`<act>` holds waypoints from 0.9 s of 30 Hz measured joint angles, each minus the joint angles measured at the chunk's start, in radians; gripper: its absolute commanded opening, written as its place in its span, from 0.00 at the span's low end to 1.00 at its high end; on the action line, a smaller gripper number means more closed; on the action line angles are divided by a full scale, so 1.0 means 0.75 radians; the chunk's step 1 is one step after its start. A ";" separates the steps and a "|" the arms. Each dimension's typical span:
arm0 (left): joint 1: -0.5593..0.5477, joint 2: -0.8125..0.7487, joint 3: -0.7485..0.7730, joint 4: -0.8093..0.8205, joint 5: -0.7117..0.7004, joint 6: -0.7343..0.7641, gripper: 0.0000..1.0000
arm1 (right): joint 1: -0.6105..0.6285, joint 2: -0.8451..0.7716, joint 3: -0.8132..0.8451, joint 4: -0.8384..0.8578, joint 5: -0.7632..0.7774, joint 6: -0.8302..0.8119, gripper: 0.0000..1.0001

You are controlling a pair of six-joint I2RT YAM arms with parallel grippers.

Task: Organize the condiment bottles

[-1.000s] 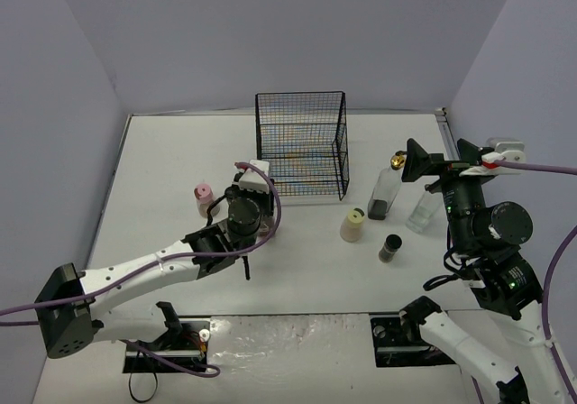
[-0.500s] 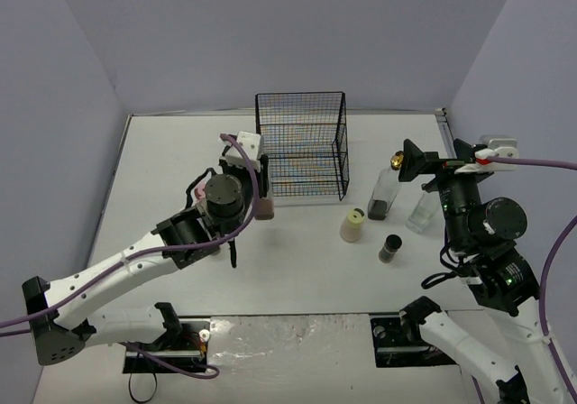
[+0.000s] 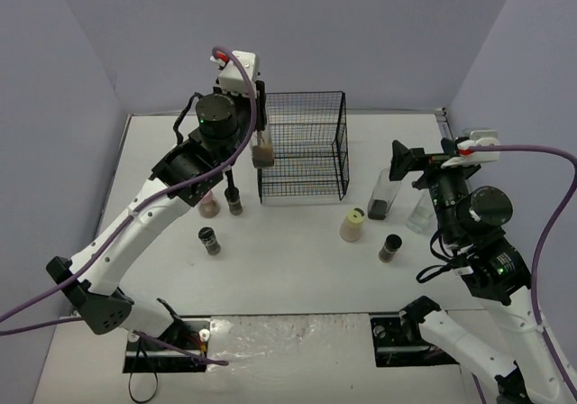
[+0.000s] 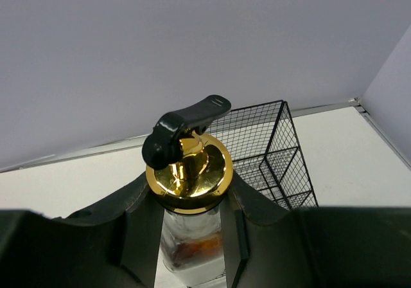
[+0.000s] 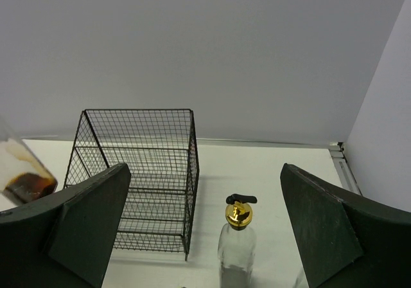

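Observation:
My left gripper (image 3: 260, 126) is shut on the neck of a clear glass bottle (image 3: 263, 154) and holds it in the air by the left front edge of the black wire rack (image 3: 306, 147). In the left wrist view its gold spout (image 4: 189, 170) sits between the fingers (image 4: 142, 227). A pink-capped jar (image 3: 209, 206) and two small dark jars (image 3: 235, 202) (image 3: 209, 241) stand below the left arm. On the right stand a bottle with dark liquid (image 3: 382, 195), a clear bottle (image 3: 422, 211), a cream-capped jar (image 3: 352, 225) and a dark jar (image 3: 390, 247). My right gripper (image 3: 410, 163) hangs open above the dark-liquid bottle (image 5: 237, 249).
The rack (image 5: 138, 179) stands at the back middle of the white table (image 3: 297, 269), open on top. Purple-grey walls close in the back and both sides. The right arm's cable (image 3: 541, 151) runs off to the right.
The left arm has risen and swung back with the bottle, from low over the table to beside the rack's top. The jars under it now show. The right gripper shifted slightly.

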 measured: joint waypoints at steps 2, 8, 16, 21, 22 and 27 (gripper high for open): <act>0.032 0.080 0.089 -0.025 0.039 0.008 0.00 | 0.000 0.017 0.001 -0.009 -0.016 0.001 1.00; 0.091 0.306 0.375 -0.080 0.142 0.033 0.00 | 0.000 0.073 0.001 -0.025 -0.056 0.006 1.00; 0.145 0.537 0.669 -0.102 0.213 0.064 0.00 | 0.000 0.137 0.001 -0.034 -0.104 0.015 1.00; 0.180 0.674 0.815 -0.097 0.253 0.089 0.00 | 0.000 0.148 0.001 -0.037 -0.111 0.016 1.00; 0.187 0.694 0.831 -0.093 0.263 0.090 0.00 | 0.000 0.148 0.001 -0.037 -0.113 0.018 1.00; 0.218 0.772 0.874 -0.077 0.292 0.096 0.00 | 0.000 0.158 0.001 -0.038 -0.130 0.024 1.00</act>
